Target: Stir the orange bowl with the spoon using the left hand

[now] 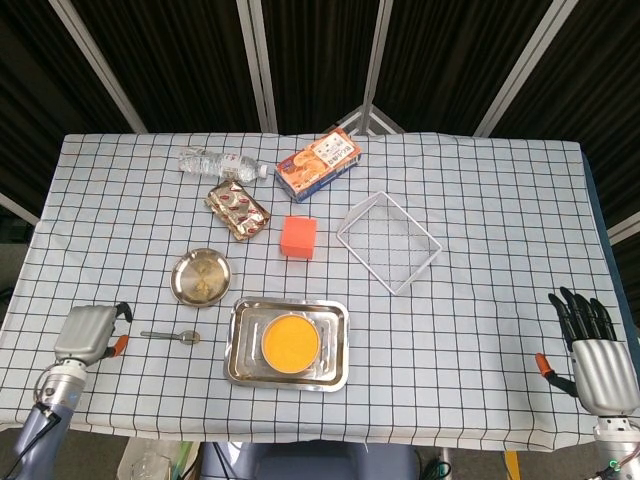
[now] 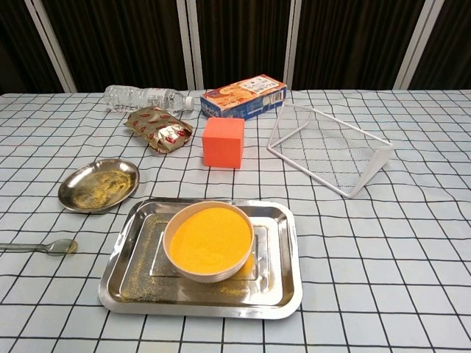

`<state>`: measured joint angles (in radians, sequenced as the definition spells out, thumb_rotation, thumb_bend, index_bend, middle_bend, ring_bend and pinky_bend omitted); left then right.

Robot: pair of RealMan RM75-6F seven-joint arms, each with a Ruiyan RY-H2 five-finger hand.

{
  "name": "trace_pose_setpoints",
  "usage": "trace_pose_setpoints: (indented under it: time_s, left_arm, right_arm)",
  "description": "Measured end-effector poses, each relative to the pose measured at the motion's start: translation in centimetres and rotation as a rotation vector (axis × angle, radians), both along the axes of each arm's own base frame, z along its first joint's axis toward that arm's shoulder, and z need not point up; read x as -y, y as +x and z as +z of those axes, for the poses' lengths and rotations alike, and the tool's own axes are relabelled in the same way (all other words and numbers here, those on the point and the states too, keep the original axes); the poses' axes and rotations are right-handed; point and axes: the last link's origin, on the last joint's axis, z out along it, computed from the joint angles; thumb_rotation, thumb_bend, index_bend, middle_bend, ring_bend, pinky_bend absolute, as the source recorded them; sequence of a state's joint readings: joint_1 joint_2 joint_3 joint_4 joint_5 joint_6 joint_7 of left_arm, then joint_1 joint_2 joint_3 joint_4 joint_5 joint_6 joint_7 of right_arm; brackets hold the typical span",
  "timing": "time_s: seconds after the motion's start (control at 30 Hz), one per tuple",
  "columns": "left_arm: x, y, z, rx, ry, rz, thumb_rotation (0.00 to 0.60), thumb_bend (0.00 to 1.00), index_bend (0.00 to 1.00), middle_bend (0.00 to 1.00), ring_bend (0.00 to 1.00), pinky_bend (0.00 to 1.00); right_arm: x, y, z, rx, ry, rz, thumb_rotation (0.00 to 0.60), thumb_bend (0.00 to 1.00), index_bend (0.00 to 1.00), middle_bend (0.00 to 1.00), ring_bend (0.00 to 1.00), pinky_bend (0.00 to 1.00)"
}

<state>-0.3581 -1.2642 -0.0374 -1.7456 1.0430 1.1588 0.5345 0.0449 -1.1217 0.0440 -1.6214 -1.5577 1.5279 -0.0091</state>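
Approach step; spoon (image 1: 172, 335) not yet grasped. Spoon flat on cloth, left of steel tray (image 1: 240, 368), handle pointing left. Orange bowl (image 1: 291, 341) sits in tray, near table centre. Left hand (image 1: 90, 332) just left of handle tip, back uppermost, fingers curled nearly shut, empty. Right hand (image 1: 596, 352) at near right edge, empty, fingers spread. Next move likely: short reach right, pinch handle, lift, carry to bowl.
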Motion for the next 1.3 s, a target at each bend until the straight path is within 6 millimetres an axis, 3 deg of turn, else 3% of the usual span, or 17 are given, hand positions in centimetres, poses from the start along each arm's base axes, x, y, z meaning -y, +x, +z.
trace_pose_setpoints:
  time_s: [0.2, 0.5, 1.0, 1.3]
  left_arm:
    - [-1.1, 1.1, -3.1, -0.017, -0.044, 0.004, 0.600, 0.50, 0.44, 1.00, 0.96, 0.96]
    - [-1.2, 2.0, -6.3, -0.031, -0.085, 0.009, 0.600, 0.52, 0.46, 1.00, 0.96, 0.96]
    - [-1.2, 1.9, -7.5, -0.031, -0.079, 0.024, 0.600, 0.53, 0.49, 1.00, 0.96, 0.96]
    - [-1.2, 2.0, -7.3, -0.021, -0.073, 0.016, 0.600, 0.61, 0.50, 1.00, 0.96, 0.96]
  right_arm:
    - [0.0, 0.0, 0.0, 0.003, 0.001, -0.001, 0.600, 0.36, 0.00, 0.00, 0.00, 0.00]
    - [0.0, 0.0, 0.0, 0.008, 0.002, -0.001, 0.600, 0.36, 0.00, 0.00, 0.00, 0.00]
    - [0.0, 0.0, 0.0, 0.010, 0.000, -0.002, 0.600, 0.36, 0.00, 0.00, 0.00, 0.00]
    - [0.0, 0.0, 0.1, 0.012, 0.000, -0.003, 0.600, 0.36, 0.00, 0.00, 0.00, 0.00]
